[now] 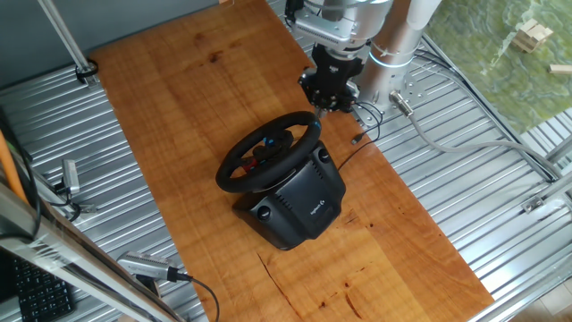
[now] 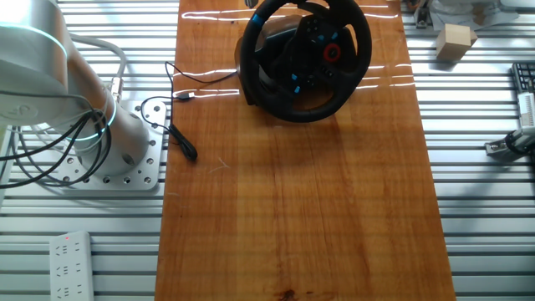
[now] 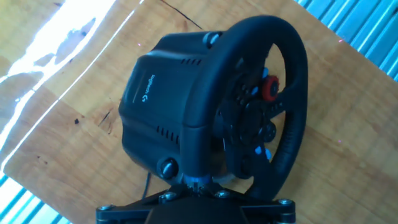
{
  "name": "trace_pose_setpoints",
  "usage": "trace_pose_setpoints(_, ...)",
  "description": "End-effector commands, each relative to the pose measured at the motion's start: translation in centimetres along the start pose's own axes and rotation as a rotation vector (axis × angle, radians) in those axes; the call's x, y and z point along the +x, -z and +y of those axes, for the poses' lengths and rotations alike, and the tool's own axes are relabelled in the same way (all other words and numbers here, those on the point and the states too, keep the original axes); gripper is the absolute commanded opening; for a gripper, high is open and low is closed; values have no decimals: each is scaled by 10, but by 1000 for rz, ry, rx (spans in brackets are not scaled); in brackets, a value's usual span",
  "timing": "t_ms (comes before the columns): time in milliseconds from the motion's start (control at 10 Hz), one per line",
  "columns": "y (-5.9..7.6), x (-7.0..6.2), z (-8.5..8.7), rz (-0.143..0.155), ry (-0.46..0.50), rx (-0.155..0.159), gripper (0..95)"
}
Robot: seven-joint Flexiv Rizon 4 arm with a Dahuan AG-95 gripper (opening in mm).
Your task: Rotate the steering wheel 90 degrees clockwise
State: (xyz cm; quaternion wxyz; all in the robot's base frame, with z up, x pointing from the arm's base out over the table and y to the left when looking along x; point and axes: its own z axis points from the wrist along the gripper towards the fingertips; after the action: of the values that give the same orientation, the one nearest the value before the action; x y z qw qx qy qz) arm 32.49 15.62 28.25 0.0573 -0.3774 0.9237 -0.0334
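Note:
The black steering wheel (image 1: 234, 165) stands on its boxy black base (image 1: 304, 201) on the wooden board, tilted, with red and blue hub buttons. It also shows in the other fixed view (image 2: 359, 50) and in the hand view (image 3: 292, 124), where the base (image 3: 155, 106) lies to its left. My gripper (image 1: 323, 105) is at the wheel's far rim, right against the blue mark on it. In the hand view the gripper (image 3: 198, 186) body fills the bottom edge and the rim hides the fingers. I cannot tell whether the jaws are closed on the rim.
A thin black cable (image 1: 362, 134) lies on the board beside the wheel, towards the arm's base (image 2: 125, 142). A wooden block (image 2: 456, 40) and tools lie on the slatted metal table (image 2: 476, 217) beyond the board's edge. A power strip (image 2: 71, 263) lies near the corner.

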Motion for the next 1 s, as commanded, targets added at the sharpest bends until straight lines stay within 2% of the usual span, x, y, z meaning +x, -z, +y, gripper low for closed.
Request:
trace_pose_setpoints(100,-2,-2,-1,-13,53,21,760)
trace_pose_setpoints(500,-4,-4,0,-17,46,34,760)
trace_pose_setpoints(600,-4,-5,0,-20,48,43,570)
trace_pose_setpoints(800,-7,-7,0,-28,47,58,570)
trace_pose_setpoints(1000,-8,-9,1,-29,47,60,570)
